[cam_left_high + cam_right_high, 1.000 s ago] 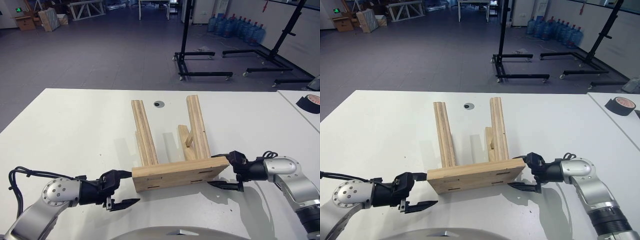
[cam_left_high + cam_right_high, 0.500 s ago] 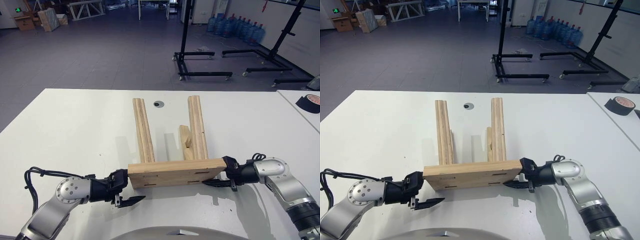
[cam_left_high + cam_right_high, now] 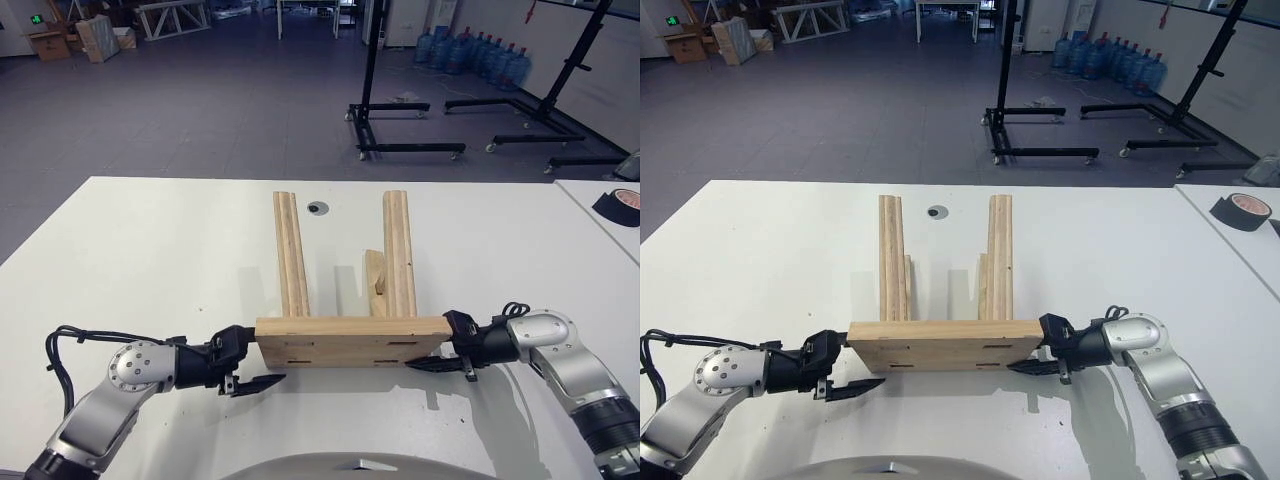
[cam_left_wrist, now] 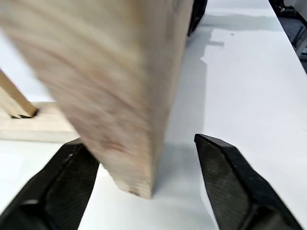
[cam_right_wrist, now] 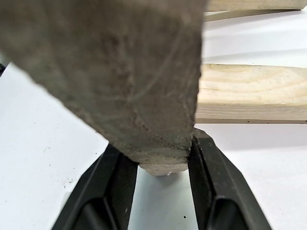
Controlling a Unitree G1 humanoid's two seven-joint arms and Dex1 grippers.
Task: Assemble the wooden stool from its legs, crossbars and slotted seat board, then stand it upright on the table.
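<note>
Left eye view: sideways stool [image 3: 350, 342], right hand [image 3: 433, 347] clamping it; left hand [image 3: 262, 358] seemingly open.

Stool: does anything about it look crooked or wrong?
Yes. It lies tipped over: seat board on edge, legs stretched along the table. The short-looking piece beside one leg is a lower leg, joined to it by a crossbar.

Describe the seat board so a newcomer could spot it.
On the white table, the seat board is the wide plank between the left gripper and right gripper. Unlike the two long legs behind, it runs crossways and has small slots.
</note>
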